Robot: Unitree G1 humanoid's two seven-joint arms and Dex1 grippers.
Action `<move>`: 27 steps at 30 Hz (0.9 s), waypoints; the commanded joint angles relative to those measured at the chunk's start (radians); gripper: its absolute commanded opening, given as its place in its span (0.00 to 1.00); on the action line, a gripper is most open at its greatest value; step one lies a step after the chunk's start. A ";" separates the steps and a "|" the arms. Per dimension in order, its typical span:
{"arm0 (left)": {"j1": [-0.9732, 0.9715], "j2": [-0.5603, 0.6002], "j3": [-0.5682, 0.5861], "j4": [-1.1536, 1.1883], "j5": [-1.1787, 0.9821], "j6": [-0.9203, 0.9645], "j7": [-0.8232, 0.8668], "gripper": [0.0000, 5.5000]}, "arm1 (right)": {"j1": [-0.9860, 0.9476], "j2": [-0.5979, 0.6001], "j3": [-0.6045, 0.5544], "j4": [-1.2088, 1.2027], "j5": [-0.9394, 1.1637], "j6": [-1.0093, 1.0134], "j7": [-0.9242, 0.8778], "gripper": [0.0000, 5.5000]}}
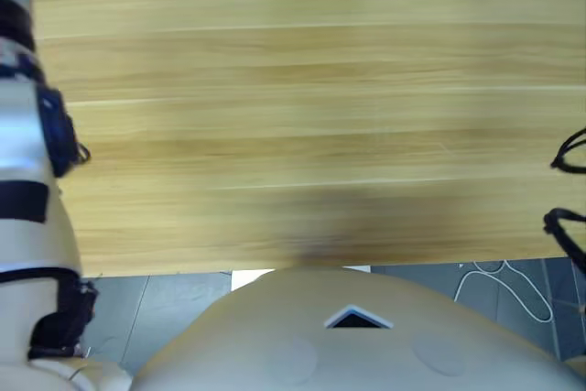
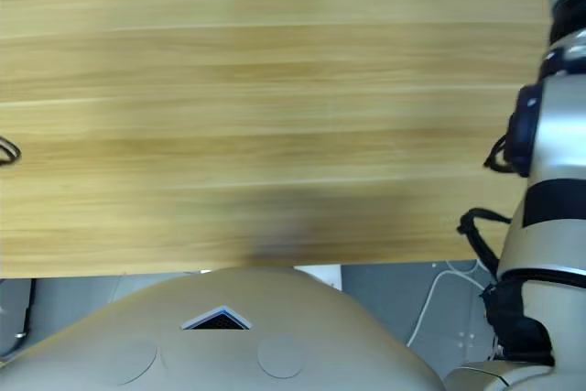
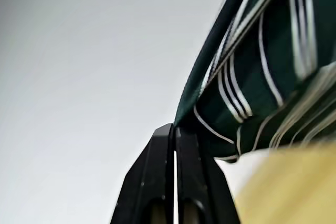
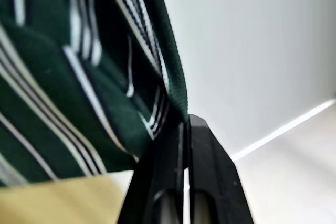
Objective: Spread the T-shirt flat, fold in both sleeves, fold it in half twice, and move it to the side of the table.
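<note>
Pinching T-shirt (image 3: 262,77) edges: left claw (image 3: 175,129), right claw (image 4: 186,121).

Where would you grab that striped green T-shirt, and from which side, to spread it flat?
By its shoulders, at two spaced spots. The left tool and right tool are each shut on a shoulder of the T-shirt, meeting it edge-on. The cloth is limp and drapes away from each pinch, so two holds should let it open out.
</note>
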 commanded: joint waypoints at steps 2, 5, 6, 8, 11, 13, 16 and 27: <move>0.338 -0.044 -0.079 0.012 -0.016 -0.277 -0.202 0.00 | 0.246 0.004 -0.009 -0.070 0.050 -0.135 0.074 0.00; 0.492 -0.083 -0.085 0.012 -0.130 -0.348 -0.463 0.00 | 0.495 -0.039 0.068 -0.311 0.110 -0.357 0.308 0.00; 0.528 -0.088 -0.083 -0.003 -0.167 -0.356 -0.541 0.00 | 0.591 -0.075 0.095 -0.410 0.162 -0.415 0.404 0.00; 0.579 -0.080 -0.089 -0.052 -0.227 -0.365 -0.657 0.00 | 0.756 -0.161 0.115 -0.597 0.288 -0.452 0.565 0.00; 0.639 -0.042 -0.090 -0.161 -0.328 -0.370 -0.778 0.00 | 0.918 -0.270 0.106 -0.730 0.401 -0.473 0.711 0.00; 0.684 -0.008 -0.087 -0.258 -0.390 -0.362 -0.840 0.00 | 0.979 -0.303 0.080 -0.767 0.439 -0.454 0.762 0.00; 0.781 0.074 -0.079 -0.452 -0.466 -0.324 -0.909 0.00 | 1.070 -0.331 0.063 -0.818 0.428 -0.411 0.806 0.00; 1.121 0.199 -0.068 -0.896 -0.308 -0.154 -0.890 0.00 | 1.260 -0.322 0.017 -1.000 0.366 -0.303 0.866 0.00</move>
